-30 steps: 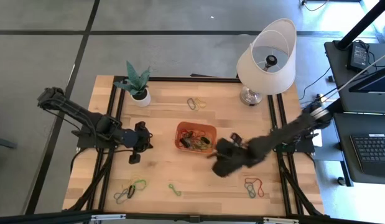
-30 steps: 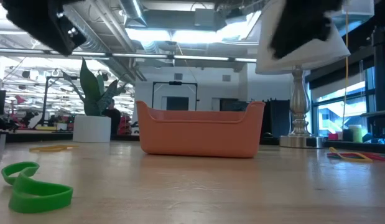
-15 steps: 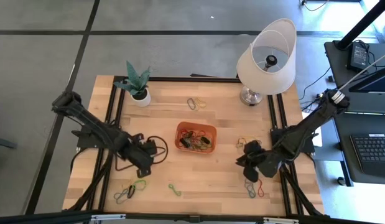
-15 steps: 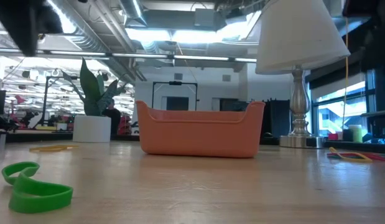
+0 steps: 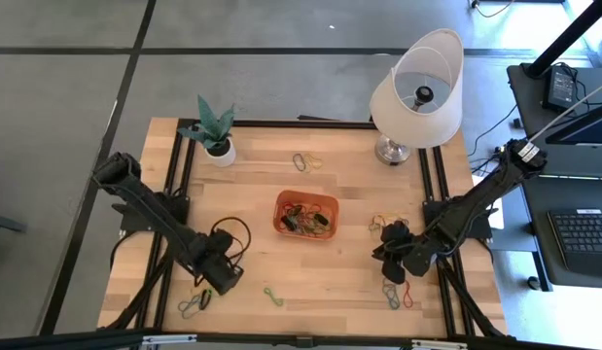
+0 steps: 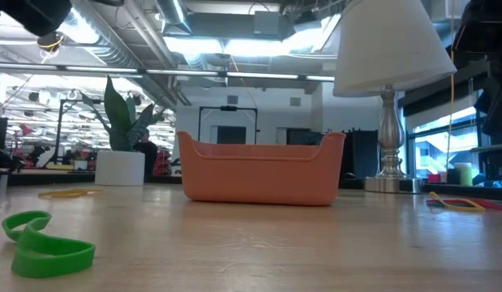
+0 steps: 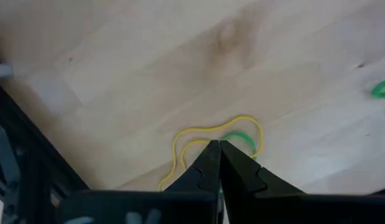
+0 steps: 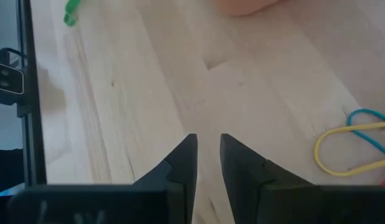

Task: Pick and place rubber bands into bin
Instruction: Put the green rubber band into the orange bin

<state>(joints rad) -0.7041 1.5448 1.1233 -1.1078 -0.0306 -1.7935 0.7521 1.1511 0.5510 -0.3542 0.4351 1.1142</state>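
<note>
- Overhead, the counter [image 5: 349, 170] is a pale wood slab on a dark frame over grey floor; a second desk with a keyboard [image 5: 583, 233] stands off its right side.
- At the back edge stand a white plant pot [image 5: 220, 152] with a green plant and a white lampshade [image 5: 417, 92] on a silver base.
- The bin [image 5: 306, 214], an orange tray, sits near the counter's middle with several rubber bands [image 5: 302, 220] already lying in it.
- Loose bands lie apart on the wood: a small cluster behind the bin [image 5: 304, 161], a green one in front of it [image 5: 272, 295], a mixed group at the front left [image 5: 195, 303], and another group at the front right [image 5: 398, 292].
- From counter height, an open hall with ceiling lights shows behind the bin.
- Both claws are out of the low view's frame; only dark blurred parts show at its upper corners.
- Colours inside the bin are hard to separate from above.
- Left claw [image 7: 218, 144]: fingers pressed together, nothing between them, tips just above a yellow loop [image 7: 204, 134] and a green band [image 7: 237, 138]; arm stretched low toward the front-left group.
- Right claw [image 8: 205, 143]: fingers stand a narrow gap apart, empty, over bare wood; yellow and blue bands [image 8: 351, 146] lie to one side; the arm reaches in from the right edge, bent down near the front-right group.
</note>
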